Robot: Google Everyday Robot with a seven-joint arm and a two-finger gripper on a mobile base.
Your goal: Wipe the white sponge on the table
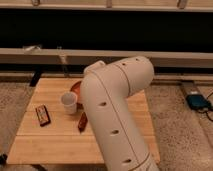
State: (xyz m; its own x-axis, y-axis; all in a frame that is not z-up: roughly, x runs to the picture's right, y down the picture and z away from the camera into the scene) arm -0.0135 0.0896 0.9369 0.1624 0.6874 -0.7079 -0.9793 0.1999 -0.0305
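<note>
1. One thick white arm (117,112) fills the middle of the view. It rises from the bottom edge and bends at a rounded elbow, just to the right of the white paper cup (69,102).
2. No part of the hand shows. The arm's bulk covers everything past the elbow, so I cannot tell how wide the hand stands or whether it holds or touches anything.
3. Nothing of the white sponge shows on the visible part of the worktop (50,145), so its place relative to the hand cannot be told. The arm hides the worktop from just right of the cup out to a bare strip along the far right edge.
4. The cup stands upright on the light, plank-striped worktop, mouth up.
5. A reddish round dish (76,89) lies just behind the cup, partly covered by the cup and by the arm.
6. A dark flat packet (43,115) lies left of the cup and a little nearer the camera, apart from it.
7. A slim reddish-brown packet (82,121) lies in front of the cup and slightly right — its right end meets the edge of the arm.
8. Far right of the cup, off the worktop, a blue device (199,101) sits on the speckled floor.
</note>
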